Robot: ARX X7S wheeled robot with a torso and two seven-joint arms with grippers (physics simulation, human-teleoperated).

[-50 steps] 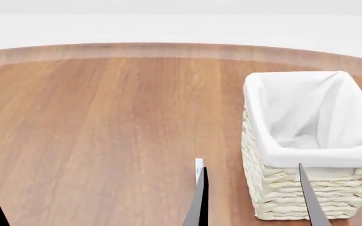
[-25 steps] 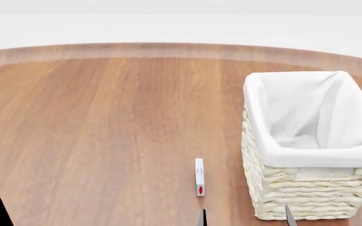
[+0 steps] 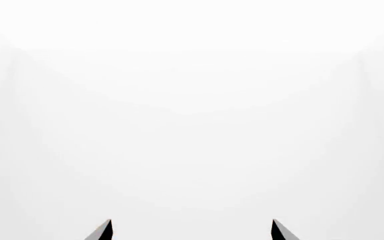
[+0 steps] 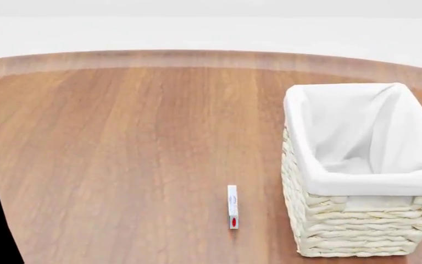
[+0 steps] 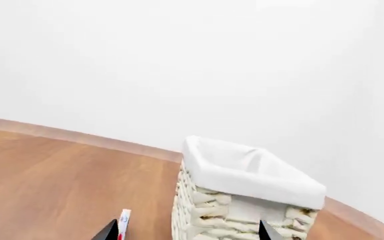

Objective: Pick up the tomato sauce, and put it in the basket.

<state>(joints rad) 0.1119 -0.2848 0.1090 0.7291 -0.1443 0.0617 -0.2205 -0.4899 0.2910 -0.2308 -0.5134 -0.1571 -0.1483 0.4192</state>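
On a round wooden desk are one white-lined wicker basket and, just to its left, one thin white flat-lying item with a red mark. No tomato sauce can is visible in any view. One second ago the right hand's two dark fingers rose beside the basket; now they have left the head view. Right hand is open, fingertips spread. Left hand is open, facing blank white. White walls surround the desk.
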